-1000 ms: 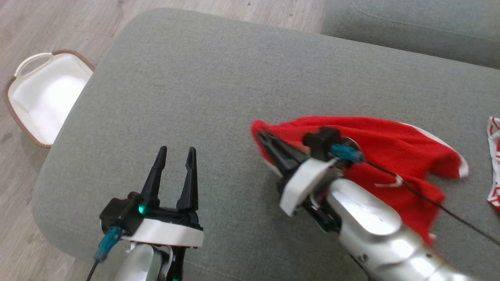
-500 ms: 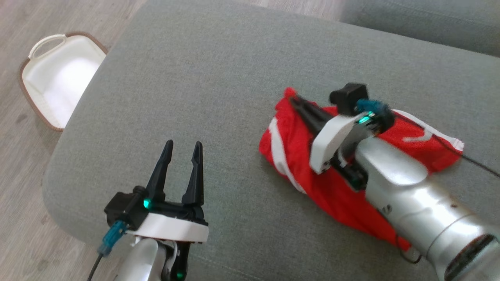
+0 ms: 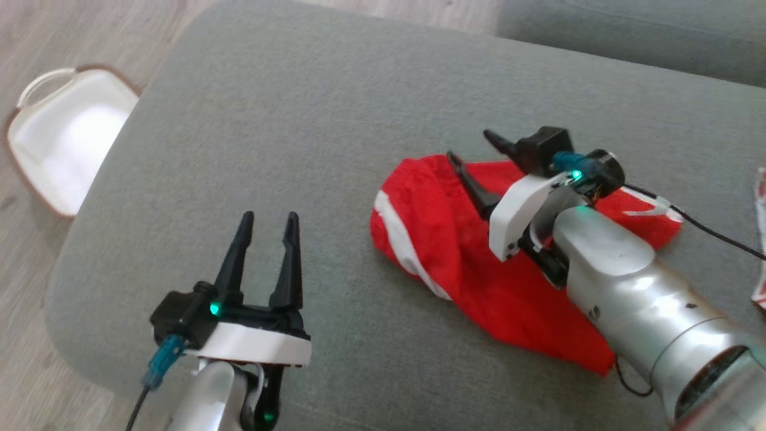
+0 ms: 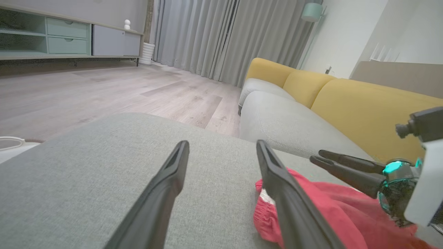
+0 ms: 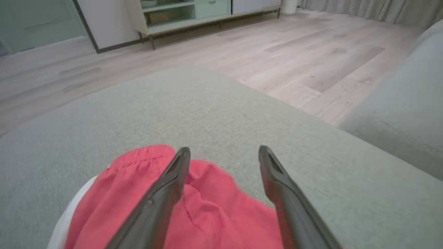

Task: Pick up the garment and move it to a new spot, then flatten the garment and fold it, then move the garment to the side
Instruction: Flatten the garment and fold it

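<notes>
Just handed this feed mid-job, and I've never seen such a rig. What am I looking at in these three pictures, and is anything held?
This is a two-armed robot working over a grey cushion. The wide picture comes from its head, looking down: the left gripper is at lower left and the right gripper is at right. The other two pictures come from a camera on each wrist, looking along that gripper's own two dark fingers. A red garment with white trim lies crumpled on the cushion, with the right gripper's fingers over it. A white basket stands on the floor to the left. Both grippers are open, and nothing is held.
</notes>
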Robot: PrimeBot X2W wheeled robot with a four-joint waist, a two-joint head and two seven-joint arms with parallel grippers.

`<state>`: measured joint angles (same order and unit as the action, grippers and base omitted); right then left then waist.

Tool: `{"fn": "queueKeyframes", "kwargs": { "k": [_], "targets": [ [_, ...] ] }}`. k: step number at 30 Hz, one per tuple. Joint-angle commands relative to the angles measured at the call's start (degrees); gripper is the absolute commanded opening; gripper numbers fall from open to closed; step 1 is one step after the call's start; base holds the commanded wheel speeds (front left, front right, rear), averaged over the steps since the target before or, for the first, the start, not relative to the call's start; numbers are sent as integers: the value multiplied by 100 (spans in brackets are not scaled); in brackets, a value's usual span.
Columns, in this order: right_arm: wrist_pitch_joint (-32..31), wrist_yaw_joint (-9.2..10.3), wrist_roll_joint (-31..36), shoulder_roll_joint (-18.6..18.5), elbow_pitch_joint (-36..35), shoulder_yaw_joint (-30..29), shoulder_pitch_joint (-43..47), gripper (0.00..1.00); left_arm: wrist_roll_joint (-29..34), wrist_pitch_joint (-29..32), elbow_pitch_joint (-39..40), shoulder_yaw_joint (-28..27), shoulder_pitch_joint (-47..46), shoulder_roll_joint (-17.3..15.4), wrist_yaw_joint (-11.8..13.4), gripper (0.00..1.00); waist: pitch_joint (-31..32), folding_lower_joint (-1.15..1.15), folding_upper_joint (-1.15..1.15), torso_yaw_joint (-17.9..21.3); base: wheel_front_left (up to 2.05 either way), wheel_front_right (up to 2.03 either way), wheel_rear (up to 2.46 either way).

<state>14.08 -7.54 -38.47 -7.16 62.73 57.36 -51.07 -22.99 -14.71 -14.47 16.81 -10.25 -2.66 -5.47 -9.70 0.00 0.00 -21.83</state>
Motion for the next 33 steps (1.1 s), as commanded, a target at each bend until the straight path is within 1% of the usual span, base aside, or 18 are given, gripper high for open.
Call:
{"fn": "queueKeyframes", "kwargs": {
  "k": [1, 3, 5, 7, 10, 12, 14, 16, 18, 19, 21, 24, 28, 33],
  "targets": [
    [78, 5, 55, 23, -166, -109, -103, 100, 54, -29, 176, -213, -144, -21, 31, 100, 110, 0, 0, 132, 0, 0, 0],
    [87, 5, 189, -159, -609, -534, 8, 100, 86, -29, 192, -279, -109, -21, 35, 100, 181, 0, 0, 263, 0, 0, 0],
    [89, 5, 436, -400, -1150, -1061, 326, 100, 121, -29, 213, -353, -59, -21, 38, 100, 260, 0, 0, 404, 0, 0, 0],
    [90, 5, 760, -620, -1732, -1639, 794, 100, 162, -29, 233, -430, 4, -21, 37, 100, 345, 0, 0, 543, 0, 0, 0],
    [90, 5, 1328, -791, -2626, -2506, 1669, 100, 225, -29, 274, -570, 119, -21, 31, 100, 471, 0, 0, 770, 0, 0, 0],
    [91, 5, 1758, -792, -3195, -3095, 2280, 100, 264, -29, 305, -656, 194, -21, 21, 100, 552, 0, 0, 916, 0, 0, 0],
    [91, 5, 2520, -785, -3749, -3674, 2844, 100, 298, -29, 327, -721, 271, -21, 6, 100, 629, 0, 0, 1056, 0, 0, 0],
    [91, 5, 2947, -499, -4254, -4262, 3471, 100, 338, -29, 321, -759, 353, -21, -8, 100, 706, 0, 0, 1173, 0, 0, 0],
    [91, 5, 3244, -186, -4731, -4666, 4036, 100, 357, -29, 316, -767, 411, -21, -23, 100, 749, 0, 0, 1262, 0, 0, 0],
    [91, 5, 3342, -50, -4940, -4792, 4282, 100, 362, -29, 316, -768, 432, -21, -29, 100, 765, 0, 0, 1302, 0, 0, 0],
    [91, 5, 3483, 106, -5253, -4917, 4672, 100, 365, -29, 320, -756, 459, -21, -38, 100, 770, 0, 0, 1352, 0, 0, 0],
    [91, 5, 3613, 200, -5449, -4908, 5034, 100, 366, -29, 314, -716, 455, -21, -53, 100, 758, 0, 0, 1374, 0, 0, 0],
    [91, 5, 3671, 210, -5438, -4704, 5196, 100, 364, -29, 319, -704, 417, -21, -70, 100, 695, 0, 0, 1383, 0, 0, 0],
    [-3, 5, 3594, 116, -5104, -4336, 5266, 100, 355, -29, 309, -668, 381, -21, -85, 100, 624, 0, 0, 1369, 0, 0, 0]
  ]
}}
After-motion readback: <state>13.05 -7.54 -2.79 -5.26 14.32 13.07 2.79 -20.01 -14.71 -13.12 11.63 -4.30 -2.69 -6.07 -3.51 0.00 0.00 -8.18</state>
